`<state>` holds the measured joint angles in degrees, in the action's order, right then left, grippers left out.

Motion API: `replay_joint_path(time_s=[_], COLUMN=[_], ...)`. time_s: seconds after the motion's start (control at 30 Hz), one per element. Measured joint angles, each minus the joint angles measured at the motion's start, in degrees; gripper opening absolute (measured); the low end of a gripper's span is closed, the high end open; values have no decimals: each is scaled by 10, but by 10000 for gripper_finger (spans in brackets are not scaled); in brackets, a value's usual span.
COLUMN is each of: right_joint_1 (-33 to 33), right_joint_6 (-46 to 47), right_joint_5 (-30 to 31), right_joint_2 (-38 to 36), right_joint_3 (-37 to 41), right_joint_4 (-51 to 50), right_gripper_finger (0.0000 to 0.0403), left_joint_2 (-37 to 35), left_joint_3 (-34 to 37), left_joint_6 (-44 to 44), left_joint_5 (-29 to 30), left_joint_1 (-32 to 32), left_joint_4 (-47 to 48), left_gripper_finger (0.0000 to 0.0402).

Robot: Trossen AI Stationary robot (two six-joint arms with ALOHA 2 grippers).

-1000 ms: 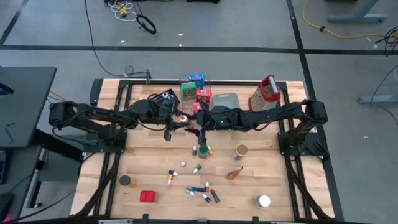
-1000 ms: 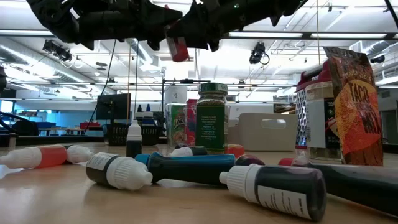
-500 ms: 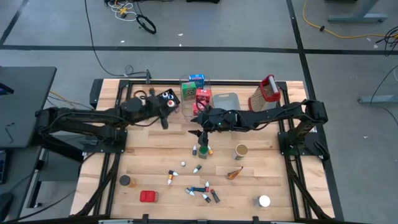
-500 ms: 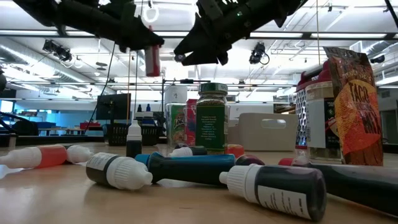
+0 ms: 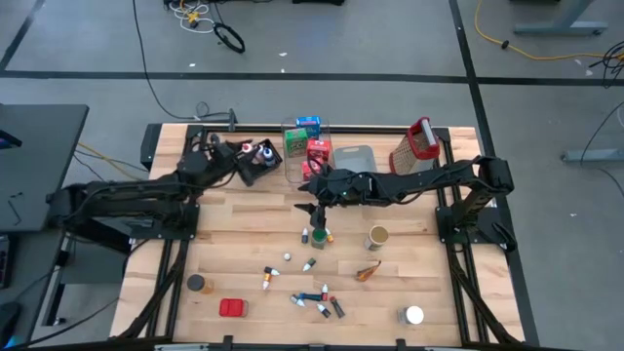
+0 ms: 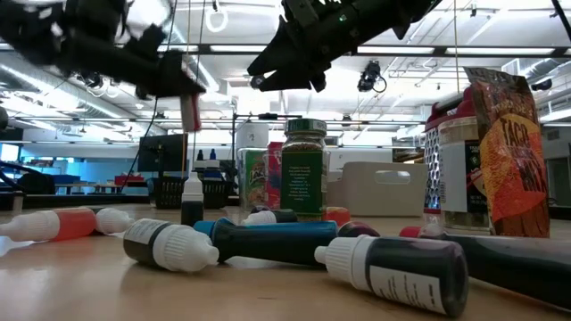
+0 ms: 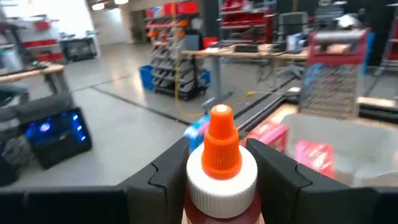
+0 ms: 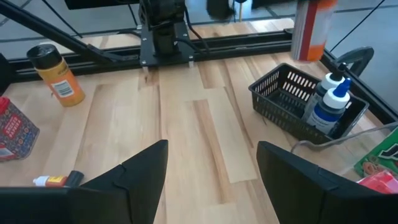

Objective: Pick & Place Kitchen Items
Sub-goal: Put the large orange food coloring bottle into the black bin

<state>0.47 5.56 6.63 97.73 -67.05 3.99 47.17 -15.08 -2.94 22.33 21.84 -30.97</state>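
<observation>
Bottle (image 7: 219,167) with orange cap and white collar sits clamped in left claw (image 7: 217,180), raised just above the black basket (image 5: 259,163) at the tabletop's (image 5: 244,249) far left corner. Two white-capped bottles (image 8: 329,99) stand in that basket. Right claw (image 8: 208,177) hangs empty, jaws wide apart, over mid tabletop above a green-labelled jar (image 6: 305,169). More bottles (image 5: 317,302) lie scattered on the near side.
</observation>
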Motion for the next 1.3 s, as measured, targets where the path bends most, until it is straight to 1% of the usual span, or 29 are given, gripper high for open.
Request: replay_joint_path(time_s=[0.1, 0.17, 0.23, 0.3, 0.43, 0.5, 0.57, 0.7, 0.9, 1.03, 1.17, 1.3], right_joint_1=[0, 0, 0, 0, 0, 0, 0, 0, 0, 0, 0, 0], right_joint_6=[0, 0, 0, 0, 0, 0, 0, 0, -1, -1, -1, -1], right_joint_5=[0, 0, 0, 0, 0, 0, 0, 0, 0, 0, 0, 0], right_joint_2=[0, 0, 0, 0, 0, 0, 0, 0, 0, 0, 0, 0], right_joint_3=[0, 0, 0, 0, 0, 0, 0, 0, 0, 0, 0, 0], right_joint_4=[1, 1, 2, 4, 4, 5, 9, 12, 12, 12, 12, 12], right_gripper_finger=[257, 257, 257, 257, 257, 257, 257, 257, 257, 257, 257, 257], left_joint_2=[27, 49, 76, 104, 160, 187, 214, 277, 381, 442, 484, 503], left_joint_3=[60, 90, 110, 116, 112, 108, 104, 93, 76, 59, 34, 16], left_joint_6=[0, 15, 34, 38, 26, 23, 28, 56, 57, 55, 58, 58], left_joint_5=[-1, -13, -31, -26, 17, 21, 4, -59, -39, -33, -38, -38], left_joint_1=[29, 45, 55, 64, 89, 107, 127, 151, 153, 154, 155, 155], left_joint_4=[-103, -168, -205, -214, -229, -247, -258, -285, -355, -411, -432, -429], left_gripper_finger=[160, 156, 151, 151, 159, 160, 157, 151, 162, 155, 152, 166])
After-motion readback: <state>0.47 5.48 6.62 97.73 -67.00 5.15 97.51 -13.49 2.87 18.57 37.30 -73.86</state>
